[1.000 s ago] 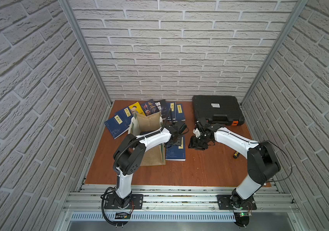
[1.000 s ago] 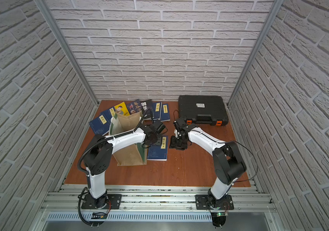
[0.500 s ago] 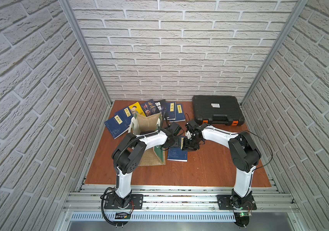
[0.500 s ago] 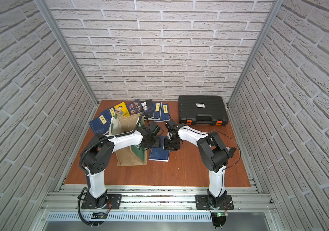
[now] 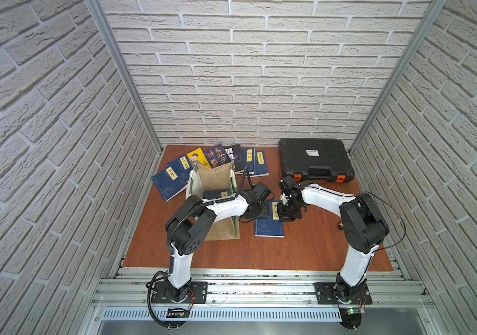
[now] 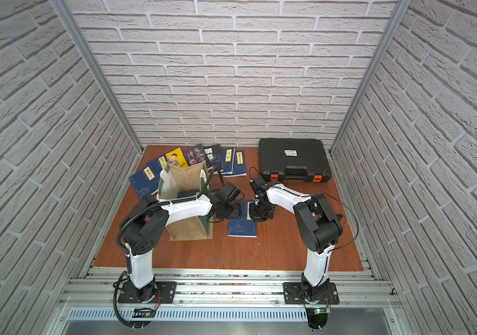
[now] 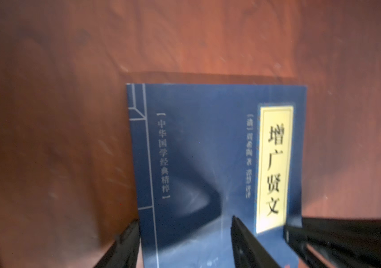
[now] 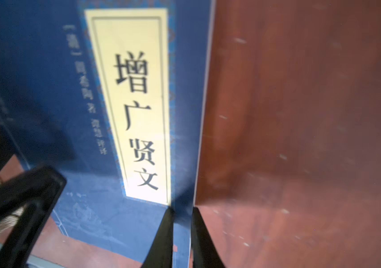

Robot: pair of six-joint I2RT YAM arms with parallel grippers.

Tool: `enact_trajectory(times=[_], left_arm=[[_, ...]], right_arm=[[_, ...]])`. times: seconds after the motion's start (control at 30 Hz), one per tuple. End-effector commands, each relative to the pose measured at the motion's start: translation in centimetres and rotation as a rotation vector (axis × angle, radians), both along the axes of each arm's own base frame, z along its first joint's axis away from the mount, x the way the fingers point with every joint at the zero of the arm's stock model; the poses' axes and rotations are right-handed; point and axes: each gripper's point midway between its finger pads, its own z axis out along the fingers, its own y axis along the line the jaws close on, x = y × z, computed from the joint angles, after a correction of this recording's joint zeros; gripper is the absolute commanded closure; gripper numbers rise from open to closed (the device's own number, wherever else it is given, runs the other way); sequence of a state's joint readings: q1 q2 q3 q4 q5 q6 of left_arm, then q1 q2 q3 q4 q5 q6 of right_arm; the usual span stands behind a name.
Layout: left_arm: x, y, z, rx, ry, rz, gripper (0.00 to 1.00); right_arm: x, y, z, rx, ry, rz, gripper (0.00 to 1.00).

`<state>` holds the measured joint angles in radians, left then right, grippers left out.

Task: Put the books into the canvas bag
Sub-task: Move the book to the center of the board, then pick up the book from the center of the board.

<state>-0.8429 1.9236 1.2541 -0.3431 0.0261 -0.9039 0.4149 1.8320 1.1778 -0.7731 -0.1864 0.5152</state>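
A navy book (image 5: 269, 223) with a yellow title label lies flat on the table, right of the canvas bag (image 5: 217, 177). My right gripper (image 8: 182, 213) is shut on this book's right edge (image 8: 138, 104), one finger on the cover and one at the page edge. My left gripper (image 7: 185, 227) is open over the spine side (image 7: 196, 150), one fingertip (image 7: 129, 239) beside the spine and the other on the cover. The bag stands upright and open with a navy book (image 5: 217, 193) inside. Several more books (image 5: 222, 158) lie fanned behind it.
A black plastic case (image 5: 315, 159) with orange latches sits at the back right. My left arm (image 5: 225, 204) reaches across the front of the bag. A small yellow item (image 5: 341, 225) peeks out behind my right arm. The brick walls stand close to the table on three sides.
My right gripper swung in to the book's right edge and closed on it. The book has slid a little to the right. My left gripper stayed over the book.
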Motion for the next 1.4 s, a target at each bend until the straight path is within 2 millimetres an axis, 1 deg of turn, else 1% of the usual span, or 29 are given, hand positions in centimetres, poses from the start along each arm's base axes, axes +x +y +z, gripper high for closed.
enact_trajectory(times=[0.0,0.1,0.23,0.3,0.43,0.63,0.77,0.83,1.1,1.27,1.37], left_arm=[[-0.9,-2.4,1.6,-0.122,-0.003,-0.010,0.38],[-1.1,-1.9,2.0,-0.158,-0.004,0.020,0.38],[-1.3,-0.7,1.6,-0.206,0.014,0.081,0.38],[-1.5,-0.5,1.5,-0.245,0.027,0.095,0.38],[-2.3,-1.2,1.1,-0.318,0.065,0.097,0.38],[-3.1,-3.2,1.1,-0.443,0.110,0.078,0.39],[-3.4,-5.6,2.4,-0.549,0.131,0.015,0.40],[-3.2,-6.3,3.3,-0.608,0.127,0.004,0.43],[-2.9,-7.2,6.4,-0.686,0.076,-0.044,0.57],[-3.0,-7.9,7.8,-0.728,0.064,-0.077,0.68],[-3.2,-8.3,8.4,-0.744,0.064,-0.098,0.72]], right_arm=[[-0.8,-1.2,0.4,-0.026,-0.019,0.023,0.85],[-1.2,-1.6,0.4,-0.028,-0.018,0.025,0.85],[-1.4,-1.7,0.4,-0.025,-0.017,0.023,0.83],[-1.6,-1.8,0.3,-0.031,-0.015,0.021,0.82],[-1.8,-1.9,-0.1,-0.031,-0.003,0.016,0.81],[-2.3,-1.3,-1.2,0.019,0.036,-0.003,0.81],[-2.6,-1.0,-1.7,0.049,0.059,-0.013,0.82],[-2.6,-1.0,-1.9,0.062,0.065,-0.021,0.83],[-2.9,-1.6,-2.6,0.097,0.085,-0.060,0.84],[-2.8,-1.9,-2.6,0.107,0.082,-0.071,0.85],[-2.8,-2.0,-2.6,0.111,0.082,-0.073,0.85]])
